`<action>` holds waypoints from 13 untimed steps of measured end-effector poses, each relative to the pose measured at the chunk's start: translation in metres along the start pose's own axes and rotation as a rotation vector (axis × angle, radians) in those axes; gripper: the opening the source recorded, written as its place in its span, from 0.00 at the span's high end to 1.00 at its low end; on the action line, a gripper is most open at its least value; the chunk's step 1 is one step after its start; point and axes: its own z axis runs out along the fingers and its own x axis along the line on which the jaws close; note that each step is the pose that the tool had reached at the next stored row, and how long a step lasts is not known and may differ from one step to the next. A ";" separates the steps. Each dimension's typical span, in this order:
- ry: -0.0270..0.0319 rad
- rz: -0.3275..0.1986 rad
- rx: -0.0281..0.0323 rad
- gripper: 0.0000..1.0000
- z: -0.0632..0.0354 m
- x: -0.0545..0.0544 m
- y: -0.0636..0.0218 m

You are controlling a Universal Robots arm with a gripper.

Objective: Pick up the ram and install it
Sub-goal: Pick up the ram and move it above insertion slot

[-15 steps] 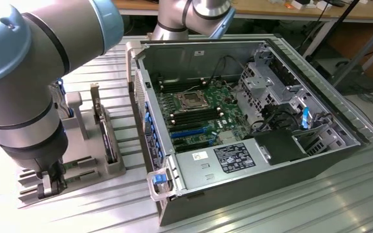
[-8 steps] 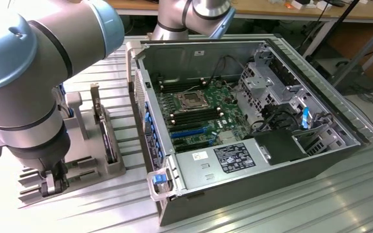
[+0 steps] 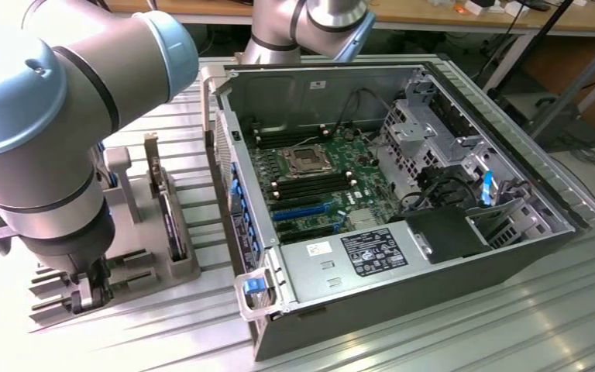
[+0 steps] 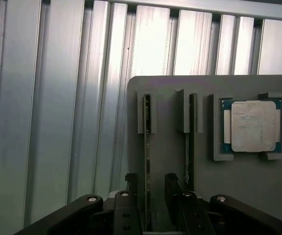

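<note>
Open gripper (image 4: 151,180), jaws apart on either side of one upright ram (image 4: 147,142) in the grey holder (image 4: 165,98); second stick (image 4: 190,132) and processor (image 4: 252,126) alongside.

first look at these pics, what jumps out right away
The open computer case sits in the middle of the exterior view, its green motherboard exposed, with the big robot arm looming at the exterior view's left. In the wrist view, the open gripper straddles one ram stick standing on edge in a grey holder, beside a second stick and a square silver processor.
</note>
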 end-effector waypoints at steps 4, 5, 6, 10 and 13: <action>0.0001 -0.002 0.0001 0.64 0.0020 0.001 0.0001; 0.0002 -0.003 0.0002 0.65 0.0027 0.003 0.0003; 0.0002 -0.003 0.0002 0.65 0.0030 0.005 0.0004; 0.0003 -0.003 0.0005 0.74 0.0039 0.006 0.0005; 0.0002 -0.003 0.0006 0.86 0.0040 0.006 0.0005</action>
